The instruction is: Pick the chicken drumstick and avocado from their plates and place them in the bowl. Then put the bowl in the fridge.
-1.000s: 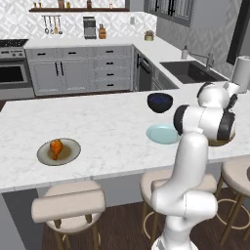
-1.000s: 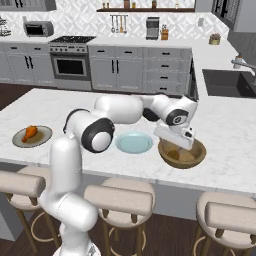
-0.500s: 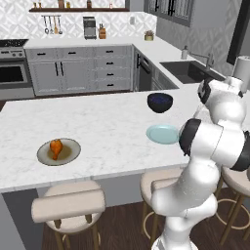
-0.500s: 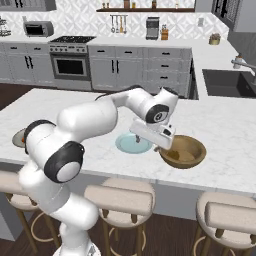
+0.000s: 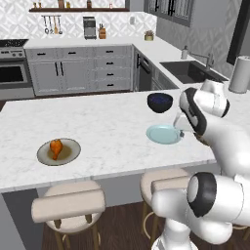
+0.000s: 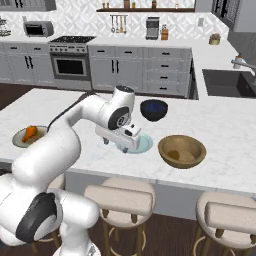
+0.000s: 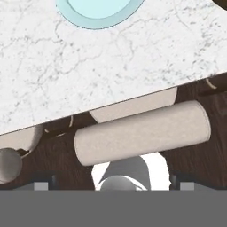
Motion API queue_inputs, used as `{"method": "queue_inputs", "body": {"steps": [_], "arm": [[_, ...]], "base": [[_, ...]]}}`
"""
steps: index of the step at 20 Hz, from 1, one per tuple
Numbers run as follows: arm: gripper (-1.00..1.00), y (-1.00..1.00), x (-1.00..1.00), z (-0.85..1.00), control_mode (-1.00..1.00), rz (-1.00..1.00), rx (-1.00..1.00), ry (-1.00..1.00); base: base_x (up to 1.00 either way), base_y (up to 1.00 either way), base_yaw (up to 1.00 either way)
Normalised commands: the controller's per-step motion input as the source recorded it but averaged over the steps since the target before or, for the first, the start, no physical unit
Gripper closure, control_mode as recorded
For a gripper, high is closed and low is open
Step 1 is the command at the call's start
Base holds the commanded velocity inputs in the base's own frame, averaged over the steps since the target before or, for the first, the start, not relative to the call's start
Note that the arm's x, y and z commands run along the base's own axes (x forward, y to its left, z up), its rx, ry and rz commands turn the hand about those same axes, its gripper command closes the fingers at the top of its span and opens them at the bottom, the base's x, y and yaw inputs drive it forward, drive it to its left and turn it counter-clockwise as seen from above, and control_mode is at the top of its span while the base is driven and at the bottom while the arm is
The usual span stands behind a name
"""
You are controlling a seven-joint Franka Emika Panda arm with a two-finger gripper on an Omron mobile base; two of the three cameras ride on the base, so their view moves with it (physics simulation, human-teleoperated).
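Gripper point(image 6: 123, 145), jaws wide & empty, hangs short of teal plate point(image 6: 142, 145); chicken drumstick point(image 6: 30, 132) lies on olive plate point(image 6: 20, 140) far off at gripper's 9 o'clock on counter point(image 6: 225, 125), right base view.

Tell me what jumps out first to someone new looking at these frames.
The big white arm dominates, folded over the marble island counter with its open, empty hand short of the pale teal plate, which is bare. Next is the glossy orange chicken drumstick on the olive-tan plate at the counter's left end. The tan wooden bowl to the right of the teal plate has a small dark lump inside, probably the avocado.
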Motion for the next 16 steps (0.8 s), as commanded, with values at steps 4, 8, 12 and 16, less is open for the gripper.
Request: {"method": "queue_inputs", "body": {"steps": [4, 8, 12, 16], "arm": [[-1.00, 1.00, -0.06, 0.42, -1.00, 0.03, 0.00, 0.13], [-1.00, 1.00, 0.00, 0.38, -1.00, 0.07, 0.00, 0.09], [-1.00, 1.00, 0.00, 0.04, -1.00, 0.05, -0.01, 0.01], [-1.00, 1.00, 0.01, -0.05, -1.00, 0.04, 0.00, 0.00]], "base": [[0.00, 0.00, 0.00], [0.00, 0.00, 0.00], [0.00, 0.00, 0.00], [0.00, 0.00, 0.00]]}}
